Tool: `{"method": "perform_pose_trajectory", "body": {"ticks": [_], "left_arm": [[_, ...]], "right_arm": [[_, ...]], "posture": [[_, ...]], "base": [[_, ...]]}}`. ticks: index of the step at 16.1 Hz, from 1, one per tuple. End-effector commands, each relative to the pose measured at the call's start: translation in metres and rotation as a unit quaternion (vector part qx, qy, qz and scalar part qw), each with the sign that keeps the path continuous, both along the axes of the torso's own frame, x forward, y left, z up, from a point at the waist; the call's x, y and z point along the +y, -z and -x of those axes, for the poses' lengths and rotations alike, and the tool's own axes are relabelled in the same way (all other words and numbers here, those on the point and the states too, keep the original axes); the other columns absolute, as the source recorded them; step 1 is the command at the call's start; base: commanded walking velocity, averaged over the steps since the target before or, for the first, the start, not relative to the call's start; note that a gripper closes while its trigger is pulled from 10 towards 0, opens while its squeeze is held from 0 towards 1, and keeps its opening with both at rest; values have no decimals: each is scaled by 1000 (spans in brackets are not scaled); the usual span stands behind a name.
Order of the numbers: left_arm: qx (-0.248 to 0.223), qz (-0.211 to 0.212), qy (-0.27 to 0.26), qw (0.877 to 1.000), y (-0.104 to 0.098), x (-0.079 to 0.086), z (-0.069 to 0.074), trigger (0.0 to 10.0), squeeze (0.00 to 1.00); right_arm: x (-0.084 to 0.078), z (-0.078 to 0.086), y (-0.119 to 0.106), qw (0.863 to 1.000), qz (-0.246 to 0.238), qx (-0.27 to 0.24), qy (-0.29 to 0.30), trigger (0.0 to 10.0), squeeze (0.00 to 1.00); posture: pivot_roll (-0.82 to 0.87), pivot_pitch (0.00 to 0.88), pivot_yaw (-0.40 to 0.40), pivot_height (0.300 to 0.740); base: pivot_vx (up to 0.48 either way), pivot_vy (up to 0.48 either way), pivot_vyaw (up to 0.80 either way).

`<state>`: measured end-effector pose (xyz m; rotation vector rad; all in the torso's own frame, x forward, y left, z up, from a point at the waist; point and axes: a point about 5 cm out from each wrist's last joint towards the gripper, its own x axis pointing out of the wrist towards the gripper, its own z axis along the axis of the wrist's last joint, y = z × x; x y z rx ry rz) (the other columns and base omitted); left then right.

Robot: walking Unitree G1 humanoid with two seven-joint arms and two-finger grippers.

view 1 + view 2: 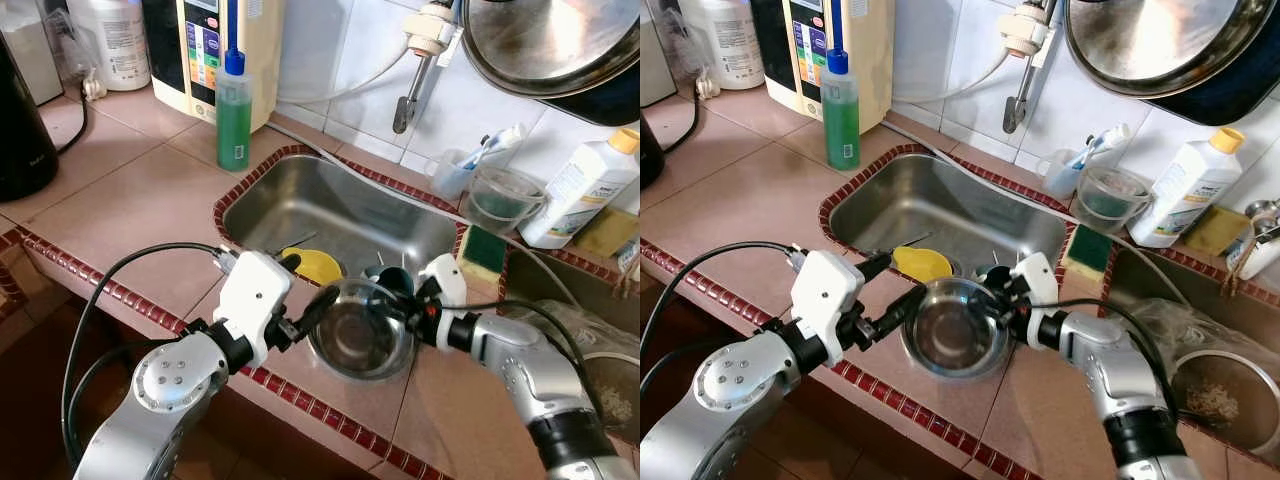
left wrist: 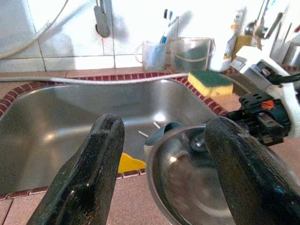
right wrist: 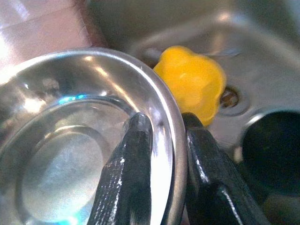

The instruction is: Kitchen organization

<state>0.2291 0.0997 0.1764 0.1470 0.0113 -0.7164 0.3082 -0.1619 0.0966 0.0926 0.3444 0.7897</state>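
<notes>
A shiny steel bowl (image 1: 360, 335) is held over the tiled front edge of the sink (image 1: 330, 200). My right gripper (image 3: 164, 122) is shut on the bowl's right rim, with one finger inside and one outside. My left gripper (image 1: 308, 285) is open at the bowl's left side. In the left wrist view its two black fingers (image 2: 93, 164) stand wide apart with the rim (image 2: 154, 164) between them, and I cannot tell if they touch it. Behind the bowl, a yellow flower-shaped piece (image 1: 318, 265) and a dark teal cup (image 1: 385, 275) lie in the sink.
A green sponge (image 1: 484, 250) lies on the sink's right rim, with a plastic cup (image 1: 505, 198) and a white bottle (image 1: 580, 190) behind it. A green soap bottle (image 1: 234, 110) stands at the back left. A tap (image 1: 420, 60) and a hanging pan (image 1: 550, 45) are overhead.
</notes>
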Motion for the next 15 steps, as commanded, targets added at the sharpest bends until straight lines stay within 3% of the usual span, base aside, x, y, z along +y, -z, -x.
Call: {"method": "perform_pose_trajectory", "body": {"ticks": [1, 4, 6, 8, 11, 12, 13, 15], "left_arm": [[2, 7, -6, 1000, -2, 1, -4, 10000, 0], [-2, 30, -50, 998, -6, 13, -17, 10000, 0], [5, 28, -81, 996, -2, 22, -24, 10000, 0], [10, 45, -158, 986, 4, 37, -37, 10000, 0], [1, 44, -176, 983, 4, 43, -43, 10000, 0], [7, 46, -181, 982, 5, 44, -46, 10000, 0], [15, 60, -188, 980, 7, 44, -52, 10000, 0], [18, 70, -181, 981, 7, 42, -53, 10000, 0]], "right_arm": [[-12, -12, -16, 998, -17, -35, 49, 0, 0], [-19, -28, -40, 988, -60, -88, 116, 0, 0], [-20, -31, -46, 982, -74, -106, 138, 0, 0], [-17, -32, -56, 968, -123, -134, 171, 0, 0], [-15, -30, -60, 954, -154, -161, 200, 0, 0], [-15, -29, -62, 950, -158, -169, 208, 10000, 0], [-14, -29, -67, 943, -161, -187, 223, 10000, 0], [-12, -29, -67, 942, -152, -194, 228, 10000, 0]], "posture": [[58, 43, -173, 740], [56, 37, -166, 740], [55, 34, -163, 740], [50, 23, -154, 740], [44, 11, -145, 740], [41, 5, -140, 740], [36, 1, -134, 740], [30, 0, -128, 740]], "base": [[0, 0, 0], [0, 0, 0], [0, 0, 0], [0, 0, 0], [0, 0, 0], [0, 0, 0], [0, 0, 0], [0, 0, 0]]}}
